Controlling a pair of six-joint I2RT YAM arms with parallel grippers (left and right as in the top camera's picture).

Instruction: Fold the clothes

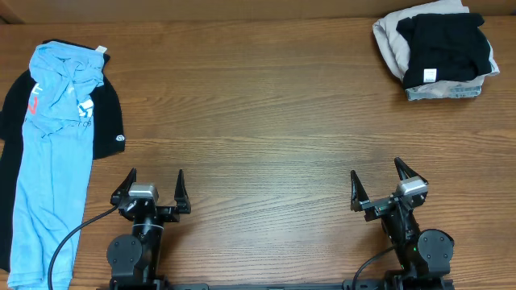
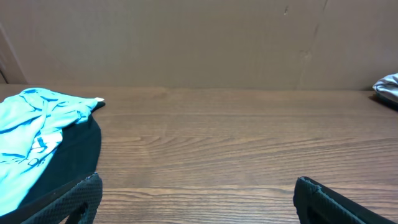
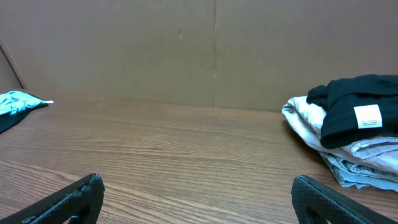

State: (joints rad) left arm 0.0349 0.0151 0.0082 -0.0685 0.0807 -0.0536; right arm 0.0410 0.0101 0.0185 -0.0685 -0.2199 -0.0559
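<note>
The light blue T-shirt (image 1: pixel 50 153) lies crumpled lengthwise at the far left of the table, on top of a black garment. Its white neck tag is at the far end, with red and white print near the top. It also shows in the left wrist view (image 2: pixel 28 140) and faintly in the right wrist view (image 3: pixel 17 101). My left gripper (image 1: pixel 152 185) is open and empty near the front edge, just right of the shirt. My right gripper (image 1: pixel 377 182) is open and empty at the front right.
A large black garment (image 1: pixel 106 121) with a small round white logo lies under the blue shirt. A stack of folded clothes (image 1: pixel 435 50), black on beige and grey, sits at the far right corner; it also shows in the right wrist view (image 3: pixel 351 121).
</note>
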